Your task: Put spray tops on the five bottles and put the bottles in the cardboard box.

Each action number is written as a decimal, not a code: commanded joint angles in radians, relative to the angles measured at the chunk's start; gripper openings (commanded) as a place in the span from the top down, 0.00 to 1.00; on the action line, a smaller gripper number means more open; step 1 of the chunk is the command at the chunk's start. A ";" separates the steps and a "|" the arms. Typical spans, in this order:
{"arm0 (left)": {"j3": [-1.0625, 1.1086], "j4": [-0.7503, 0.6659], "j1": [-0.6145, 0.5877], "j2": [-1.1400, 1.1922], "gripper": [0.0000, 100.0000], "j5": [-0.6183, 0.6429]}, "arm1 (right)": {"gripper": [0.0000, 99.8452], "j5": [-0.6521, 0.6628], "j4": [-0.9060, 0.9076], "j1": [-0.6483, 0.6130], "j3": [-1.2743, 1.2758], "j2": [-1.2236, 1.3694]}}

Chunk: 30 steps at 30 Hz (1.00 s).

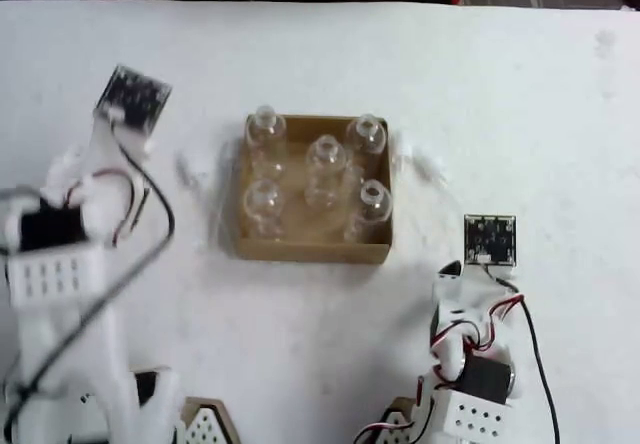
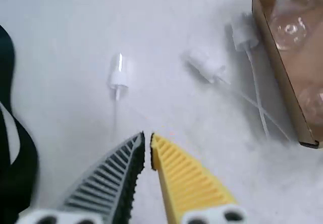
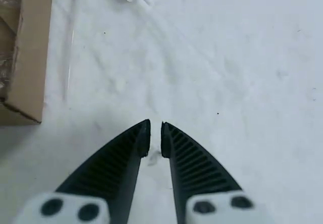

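Left gripper (image 2: 147, 137) is closed and empty. Five clear plastic bottles (image 1: 325, 154) stand with no tops in the brown cardboard box (image 1: 312, 252). I'd open wide, then pinch the small white spray top (image 2: 118, 73), at nine o'clock from the box, by its head.

The high camera hangs apart from my arms and looks almost straight down on the table (image 1: 500, 84), far enough back to take in the whole cardboard box (image 1: 262, 248) near the middle. My left wrist camera sits behind my left gripper (image 2: 147, 142), sighting along it, close over the tabletop. My right wrist camera rides the same way behind my right gripper (image 3: 155, 133). All three share the box; the spray tops (image 2: 118, 75) beside it are perhaps the pale smudges seen from above.
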 commanded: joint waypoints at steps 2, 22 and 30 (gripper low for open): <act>-0.371 0.140 -0.012 0.437 0.97 -0.017 | 0.98 0.017 -0.025 -0.010 0.009 -0.005; -1.892 0.427 -0.134 1.698 0.87 0.034 | 0.98 0.130 -0.019 -0.108 0.025 -0.004; -2.239 0.410 -0.145 2.009 0.86 0.032 | 0.98 0.180 -0.019 -0.108 0.025 -0.004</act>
